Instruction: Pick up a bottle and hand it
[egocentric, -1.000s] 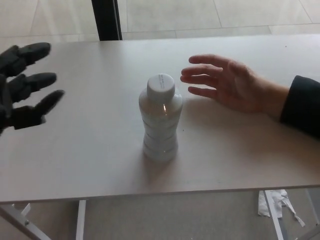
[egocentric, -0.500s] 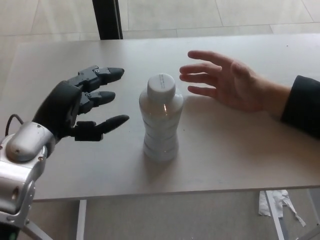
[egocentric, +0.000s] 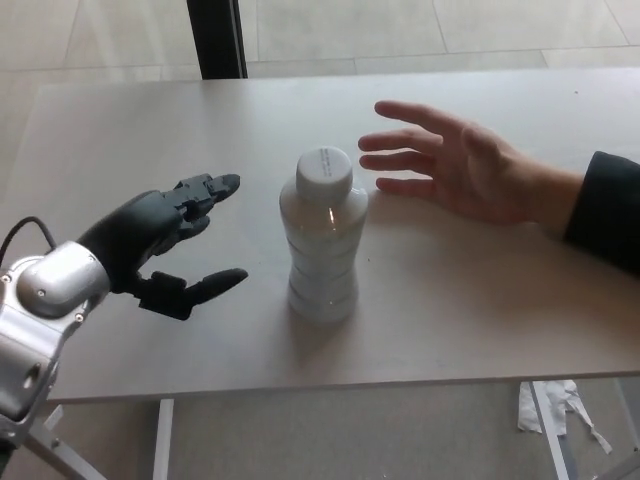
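We see the left hand (egocentric: 160, 245), fingers spread w/ nothing held, beside an upright white bottle (egocentric: 322, 237). A person's hand (egocentric: 465, 165) is held open nearby above the table (egocentric: 480, 310).

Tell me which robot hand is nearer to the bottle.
Left. The left hand is open just left of the bottle, not touching. The right hand is not in view.

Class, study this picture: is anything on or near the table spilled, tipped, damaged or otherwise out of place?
On the table nothing stands out: the bottle stands upright with its cap on, and no spill shows. The left hand is open beside it, not touching. Only some crumpled white scraps lie on the floor under the table's right end.
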